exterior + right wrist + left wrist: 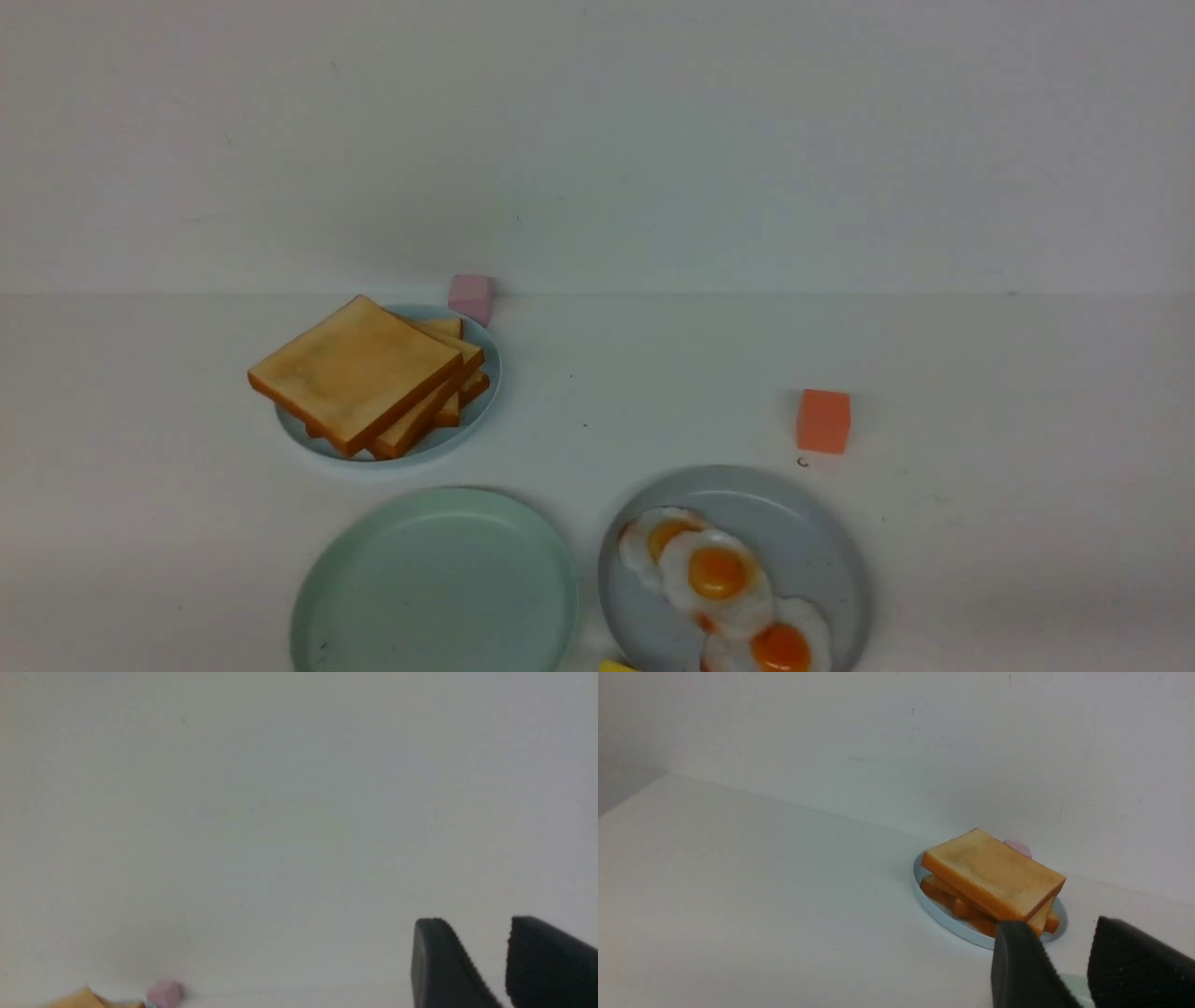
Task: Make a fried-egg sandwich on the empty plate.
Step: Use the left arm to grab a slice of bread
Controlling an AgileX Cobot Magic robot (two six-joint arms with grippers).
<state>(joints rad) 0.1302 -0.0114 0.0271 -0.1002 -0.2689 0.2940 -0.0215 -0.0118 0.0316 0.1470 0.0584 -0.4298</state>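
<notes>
No fried-egg sandwich shows. The empty mint-green plate point(434, 583) lies at the front left of centre, bare. A stack of several toast slices point(359, 373) rests on a small light-blue plate point(485, 392) behind it; the stack also shows in the left wrist view point(992, 877). Three toy fried eggs point(717, 574) lie on the grey-blue plate point(812, 532) at the front right. Neither gripper shows in the front view. My left gripper point(1057, 928) is open and empty, short of the toast stack. My right gripper point(472, 926) is open and empty, facing the white wall.
A pink cube point(470, 297) stands behind the toast plate, also in the right wrist view point(163, 994). An orange cube point(823, 422) stands behind the egg plate. A yellow piece point(616, 666) peeks in at the front edge. A white wall rises behind the table.
</notes>
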